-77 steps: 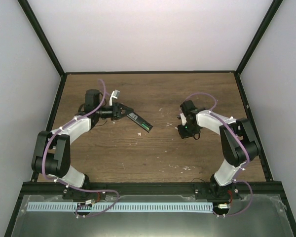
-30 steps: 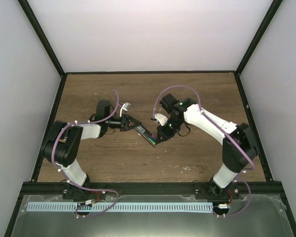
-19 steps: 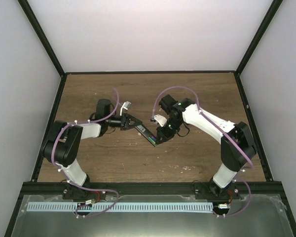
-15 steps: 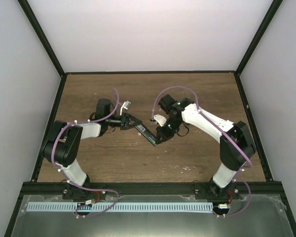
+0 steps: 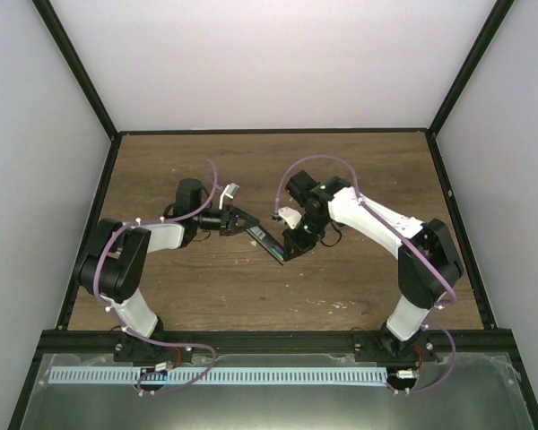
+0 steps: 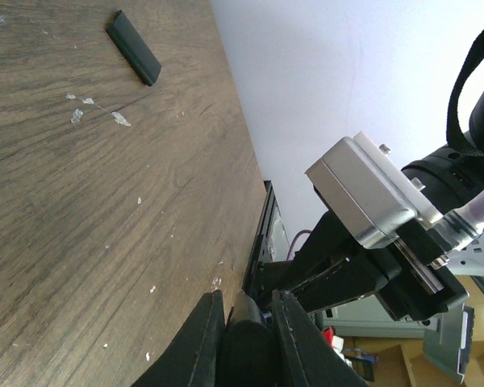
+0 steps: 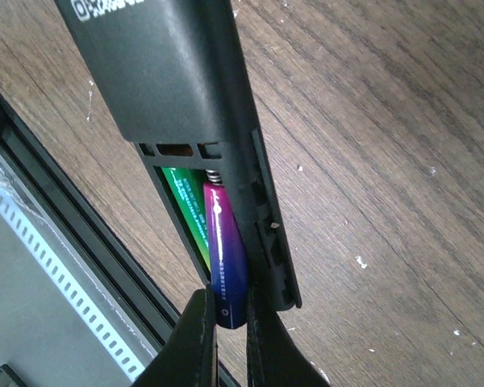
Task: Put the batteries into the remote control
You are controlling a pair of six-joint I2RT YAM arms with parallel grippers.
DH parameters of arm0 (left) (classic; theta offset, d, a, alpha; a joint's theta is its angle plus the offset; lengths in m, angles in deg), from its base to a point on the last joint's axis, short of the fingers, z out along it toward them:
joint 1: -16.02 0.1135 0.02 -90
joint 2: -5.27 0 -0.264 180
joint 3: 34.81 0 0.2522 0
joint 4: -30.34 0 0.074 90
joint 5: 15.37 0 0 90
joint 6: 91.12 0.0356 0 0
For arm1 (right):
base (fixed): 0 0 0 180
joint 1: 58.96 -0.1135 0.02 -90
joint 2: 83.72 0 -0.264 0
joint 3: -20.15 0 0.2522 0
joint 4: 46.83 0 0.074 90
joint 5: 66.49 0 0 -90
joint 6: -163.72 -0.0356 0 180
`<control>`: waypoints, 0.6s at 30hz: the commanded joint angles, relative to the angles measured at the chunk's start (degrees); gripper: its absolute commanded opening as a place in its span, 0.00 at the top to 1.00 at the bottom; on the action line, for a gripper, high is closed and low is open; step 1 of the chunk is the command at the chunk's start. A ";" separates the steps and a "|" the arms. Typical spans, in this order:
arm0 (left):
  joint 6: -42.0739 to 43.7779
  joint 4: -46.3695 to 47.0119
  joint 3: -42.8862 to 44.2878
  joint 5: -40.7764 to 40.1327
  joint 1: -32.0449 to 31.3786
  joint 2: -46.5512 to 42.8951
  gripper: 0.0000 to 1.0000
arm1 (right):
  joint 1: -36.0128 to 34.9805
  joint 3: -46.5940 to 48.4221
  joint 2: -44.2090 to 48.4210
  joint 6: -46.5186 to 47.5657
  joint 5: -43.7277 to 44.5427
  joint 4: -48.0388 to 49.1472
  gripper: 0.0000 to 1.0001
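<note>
The remote control (image 5: pixel 264 240) is held up above the middle of the wooden table (image 5: pixel 206 296), between the two arms, on a diagonal in the top view. The left fingers (image 6: pixel 202 339) are closed narrowly on one end of it; in the left wrist view the black body fills the gap between them. The right fingers (image 7: pixel 198 339) meet the remote's other end, where the battery compartment stands open. In the right wrist view the green battery (image 7: pixel 184 201) lies inside the compartment against one wall. The purple battery (image 7: pixel 226 258) lies alongside it, with its upper end up by the spring contact and its lower end reaching the open end of the compartment. The right fingers are drawn in close and pinch that lower end between their tips. Whether the purple battery is fully seated cannot be told. Farther off on the table, well apart from both arms in the left wrist view, lies a small flat black piece (image 6: pixel 135 58). Pale flecks dot the wood around it.
</note>
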 commanded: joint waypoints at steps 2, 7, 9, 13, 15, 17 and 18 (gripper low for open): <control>-0.17 0.75 1.15 3.39 -0.79 0.26 1.00 | -0.19 3.18 -0.93 -1.30 2.79 0.62 0.96; -0.47 1.02 1.10 3.48 -0.96 0.34 1.00 | -0.17 4.08 -1.31 -1.45 2.16 0.64 0.93; -0.82 1.65 1.00 3.48 -0.96 0.35 1.00 | -0.19 4.12 -1.19 -1.37 2.09 0.33 0.92; -2.55 3.82 0.65 3.52 -0.96 0.77 1.00 | -0.19 4.10 -0.64 -1.05 1.84 0.10 0.88; -3.52 5.32 0.46 3.64 -0.96 1.12 1.00 | -0.19 4.19 -0.32 -1.09 1.30 0.29 0.87; -4.30 6.48 0.29 3.73 -0.96 1.26 1.00 | -0.19 4.28 0.12 -1.05 0.80 0.56 0.85; -4.53 6.88 0.23 3.75 -0.96 1.36 1.00 | -0.19 4.53 0.37 -1.08 0.69 0.67 0.84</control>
